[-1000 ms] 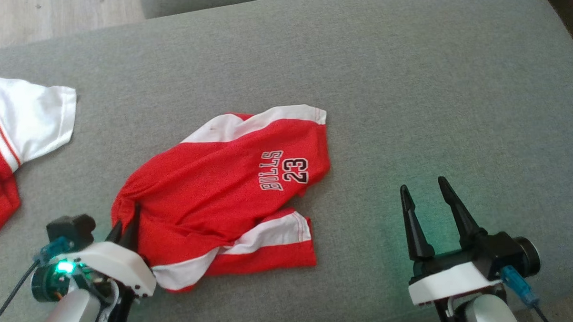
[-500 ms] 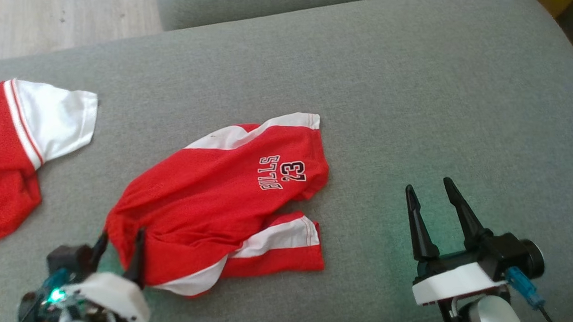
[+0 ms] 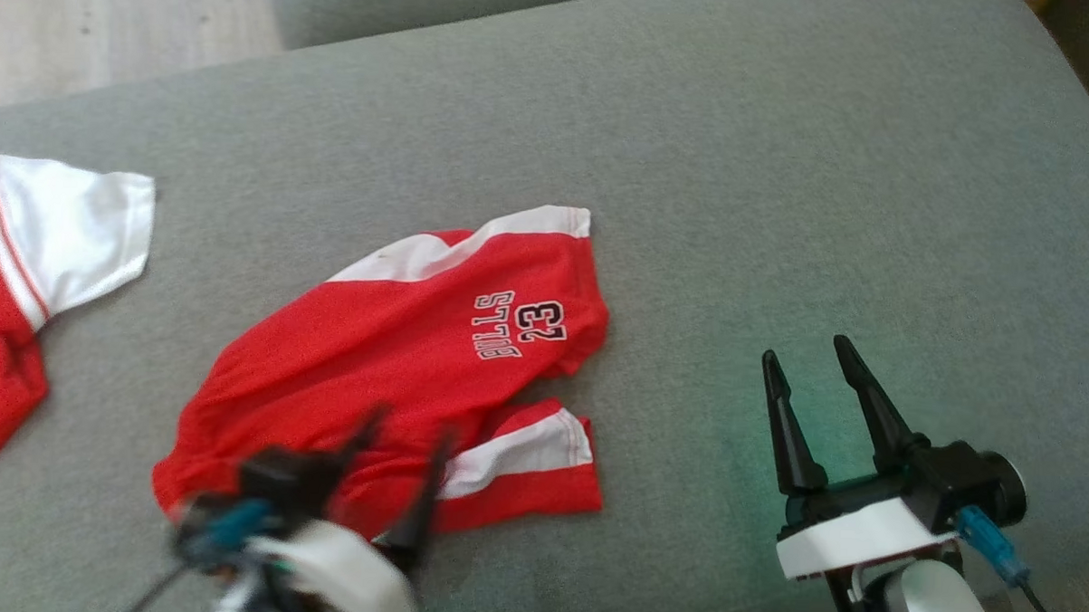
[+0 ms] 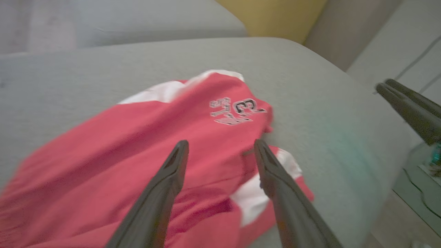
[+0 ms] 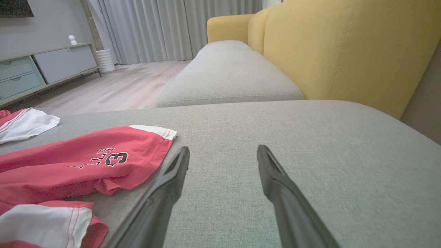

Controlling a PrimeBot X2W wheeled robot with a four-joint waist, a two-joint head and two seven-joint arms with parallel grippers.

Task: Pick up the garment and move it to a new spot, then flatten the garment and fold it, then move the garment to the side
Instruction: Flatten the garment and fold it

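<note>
Grey sofa seat (image 3: pixel 785 169) fabric spreads out before us, with a strip of wooden floor (image 3: pixel 110 28) beyond its far edge. We see the red garment (image 3: pixel 398 355) lying loosely crumpled on the seat, with white bands along its sides and a folded-over flap at its near right corner. Its "BULLS 23" print (image 3: pixel 521 328) sits near its right end and reads sideways from the head.

Over the near edge of the garment sits our left gripper (image 3: pixel 414 424), blurred, its two dark fingers spread apart. In the left wrist view this gripper (image 4: pixel 220 143) points across the red garment (image 4: pixel 137 144), with cloth showing between and beyond the fingers. We cannot tell whether the tips touch the fabric.

Well to the right of the garment, our right gripper (image 3: pixel 804 348) stands over bare seat, also with its fingers apart. From its wrist, the right gripper (image 5: pixel 223 148) has the garment (image 5: pixel 69 165) off to the left.

Left of the garment, well apart from it, lies another red and white piece of clothing (image 3: pixel 58 226). Behind the seat rises a yellow backrest (image 5: pixel 344 51).
</note>
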